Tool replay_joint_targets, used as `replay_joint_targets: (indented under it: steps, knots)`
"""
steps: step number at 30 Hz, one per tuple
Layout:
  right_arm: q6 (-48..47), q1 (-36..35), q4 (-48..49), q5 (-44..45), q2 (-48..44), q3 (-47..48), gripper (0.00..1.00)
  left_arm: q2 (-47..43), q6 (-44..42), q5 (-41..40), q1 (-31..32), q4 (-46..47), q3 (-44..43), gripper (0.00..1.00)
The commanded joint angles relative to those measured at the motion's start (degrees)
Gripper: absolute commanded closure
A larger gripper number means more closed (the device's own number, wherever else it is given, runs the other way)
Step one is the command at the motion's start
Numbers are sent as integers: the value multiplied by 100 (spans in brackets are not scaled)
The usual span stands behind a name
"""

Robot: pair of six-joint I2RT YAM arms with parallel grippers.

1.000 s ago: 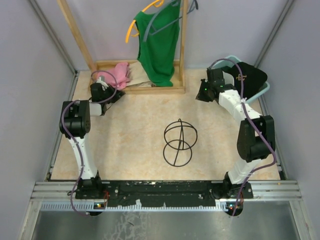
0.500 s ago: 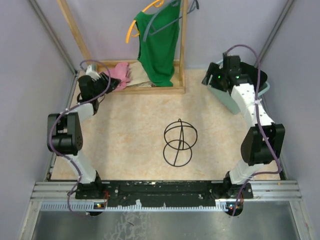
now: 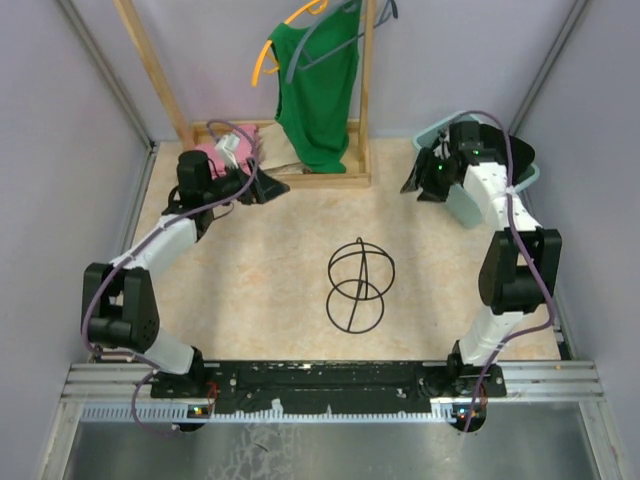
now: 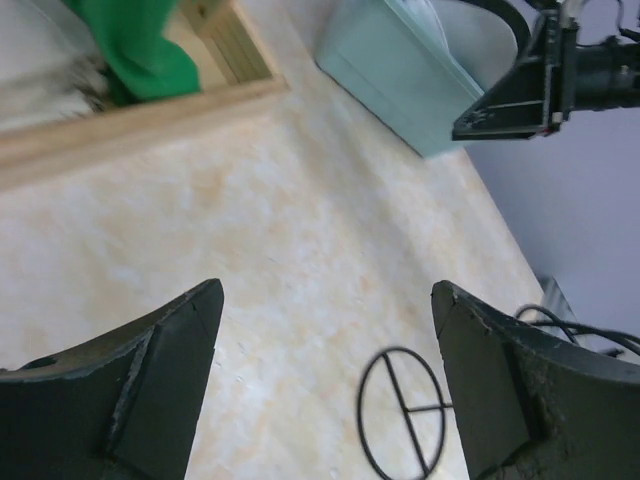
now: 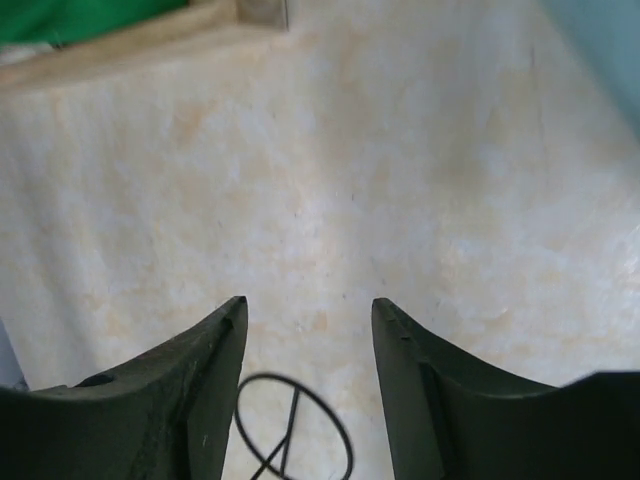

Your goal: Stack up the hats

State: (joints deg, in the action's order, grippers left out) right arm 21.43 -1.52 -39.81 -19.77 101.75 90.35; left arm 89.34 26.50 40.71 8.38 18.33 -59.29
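A black hat (image 3: 521, 153) lies in the teal bin (image 3: 430, 136) at the back right, mostly hidden behind my right arm. No other hats show. My right gripper (image 3: 416, 183) hangs just left of the bin, above the bare table, open and empty (image 5: 309, 302). My left gripper (image 3: 266, 186) is at the back left, in front of the wooden frame (image 3: 300, 181), wide open with nothing between its fingers (image 4: 328, 295). Both wrist views look down on the table and the black wire stand (image 3: 357, 285).
A green shirt (image 3: 320, 90) on an orange hanger hangs from the wooden frame. A pink cloth (image 3: 213, 152) lies behind my left arm. The teal bin (image 4: 400, 80) stands against the right wall. The wire stand (image 4: 403, 412) (image 5: 290, 430) sits mid-table.
My left arm swung right from the back left corner to the front of the wooden frame and its gripper opened. My right gripper stayed near the bin's left edge and opened.
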Motion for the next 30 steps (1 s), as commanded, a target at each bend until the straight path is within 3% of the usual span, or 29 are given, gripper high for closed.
replay_joint_targets:
  steps: [1,6,10,11,14,19,30]
  knots:
    - [10,-172,-837,-335,-559,-625,48,-374,-303,258,319,-1944,-25,12]
    - [202,-832,-1063,-199,-896,-1740,50,-392,-115,-147,1013,-3276,130,21]
    - [493,-1179,-767,-397,-1010,-2417,60,-315,399,-96,1207,-2974,825,28]
    - [516,-1329,-709,-420,-974,-2500,67,-226,427,-39,1209,-2948,831,30]
    - [545,-1681,-574,-521,-800,-2675,74,240,360,105,1247,-3087,625,35]
    - [681,-2004,-248,-654,-465,-2928,76,773,595,332,1447,-2733,632,56]
    - [934,-2276,152,-724,-82,-3002,74,1337,819,665,1795,-2498,442,56]
